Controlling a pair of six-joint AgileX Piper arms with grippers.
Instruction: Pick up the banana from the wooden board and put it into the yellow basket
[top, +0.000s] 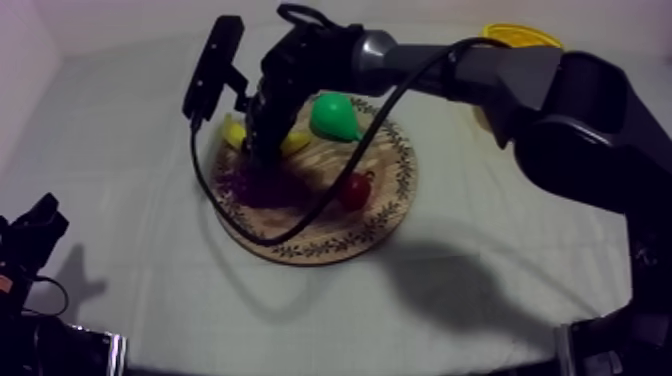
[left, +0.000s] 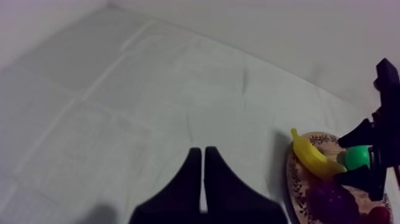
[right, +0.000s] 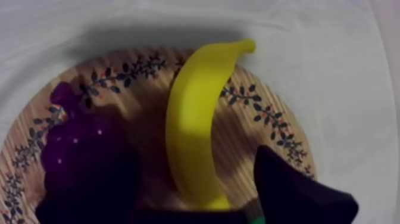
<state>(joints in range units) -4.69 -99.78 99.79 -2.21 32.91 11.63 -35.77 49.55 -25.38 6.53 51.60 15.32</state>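
The yellow banana (right: 196, 125) lies on the round wooden board (right: 271, 128) beside the purple grapes (right: 77, 143). My right gripper (right: 196, 156) hangs just over it, open, one black finger on each side of the fruit with a gap to each. From above, the right gripper (top: 264, 148) covers the middle of the banana (top: 296, 142) at the board's (top: 385, 215) far left. The yellow basket (top: 520, 37) stands at the far right behind the arm. My left gripper (left: 204, 179) is shut on nothing over bare cloth, resting low at the left (top: 36, 228).
A green pear (top: 333, 118) sits on the board's far side and a small red fruit (top: 355, 190) on its right part. The right arm stretches across the table from the upper right. Bare cloth lies in front of and left of the board.
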